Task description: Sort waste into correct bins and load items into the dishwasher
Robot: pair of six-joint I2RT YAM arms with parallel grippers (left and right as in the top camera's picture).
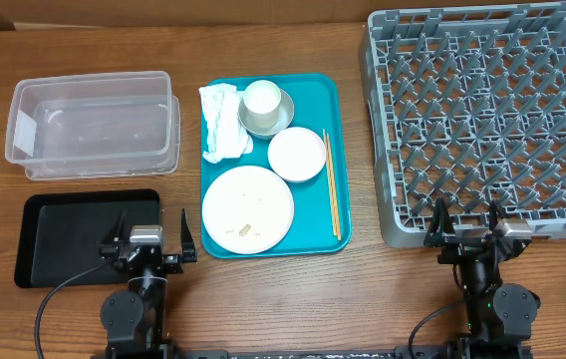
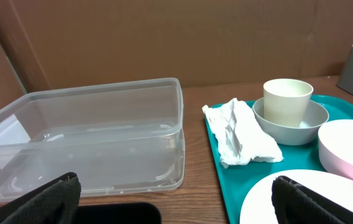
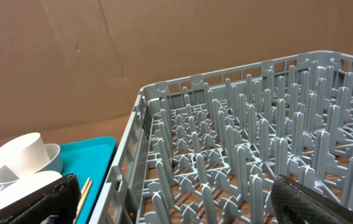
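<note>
One white label (image 1: 25, 131), unreadable, on clear bin (image 1: 94, 78).

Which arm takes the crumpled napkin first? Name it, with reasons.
Left. The left gripper sits nearer the napkin on the left of the teal tray, with the clear bin just beyond; the right gripper is parked by the dish rack, across the tray.

Soft, even light from above fills every view, with short faint shadows. The clear tub (image 1: 94, 125) by the far left corner of the bench (image 1: 363, 299) carries mild glare. In the left wrist view the near fingers (image 2: 40, 202) blur.
</note>
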